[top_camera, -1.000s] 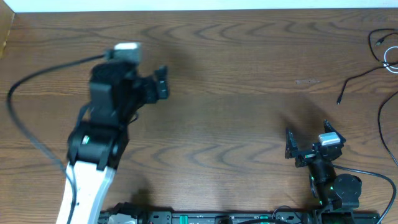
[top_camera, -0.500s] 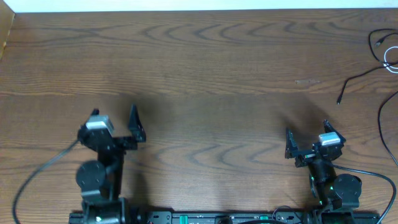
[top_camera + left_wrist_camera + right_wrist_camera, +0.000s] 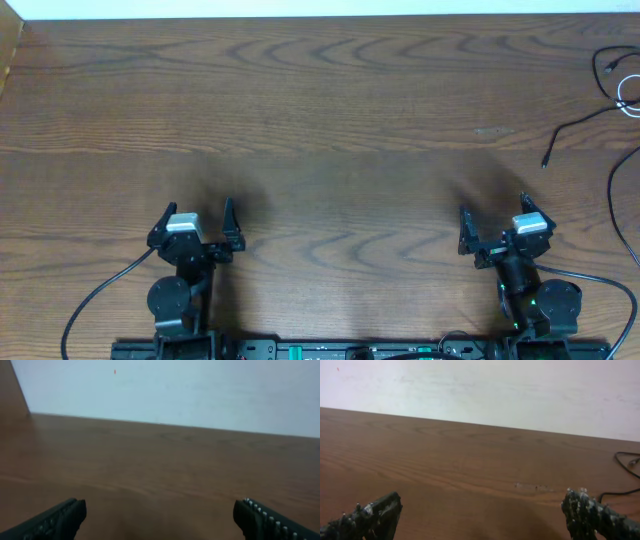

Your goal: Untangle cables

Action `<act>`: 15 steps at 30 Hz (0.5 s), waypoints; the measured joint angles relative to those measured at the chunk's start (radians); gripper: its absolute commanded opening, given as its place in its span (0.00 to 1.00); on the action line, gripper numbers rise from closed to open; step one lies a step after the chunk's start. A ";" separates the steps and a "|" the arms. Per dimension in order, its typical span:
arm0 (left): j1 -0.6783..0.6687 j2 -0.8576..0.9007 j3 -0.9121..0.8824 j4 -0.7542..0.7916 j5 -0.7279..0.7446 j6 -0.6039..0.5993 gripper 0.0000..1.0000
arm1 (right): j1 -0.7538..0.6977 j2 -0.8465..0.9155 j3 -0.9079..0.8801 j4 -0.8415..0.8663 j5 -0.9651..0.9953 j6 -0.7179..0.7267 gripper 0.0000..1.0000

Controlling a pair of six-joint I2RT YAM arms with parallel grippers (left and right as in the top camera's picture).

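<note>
The black cable (image 3: 580,122) lies at the table's (image 3: 330,100) far right corner, running in from the right edge to a plug end that points toward the near side. The white cable (image 3: 628,97) shows only as a small loop hard against the right edge, just beside more black cord. The frame cuts both off there, so I cannot tell whether they cross or lie apart.

What has changed is on the other side of the table. A second ago the left arm was stretched out over the far left part. Half a second ago it was already folded back, and now the left gripper (image 3: 194,222) sits low by the near edge, toward the left corner. Its jaws are spread wide with nothing between them, and the left wrist view shows only bare wood ahead. The right gripper (image 3: 495,225) has not moved across all three overhead pictures. It rests by the near edge toward the right corner, jaws likewise apart and empty, and a stretch of black cord shows at the right edge of its wrist view.

Both arms are therefore in a parked pose, well apart from the cables. That suggests either the work is finished or the arms have reset before another reach, which would likely fall to the right arm.
</note>
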 measured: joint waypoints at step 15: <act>0.000 -0.022 0.012 -0.035 -0.019 0.011 0.99 | 0.000 0.000 0.000 0.000 0.000 0.000 0.99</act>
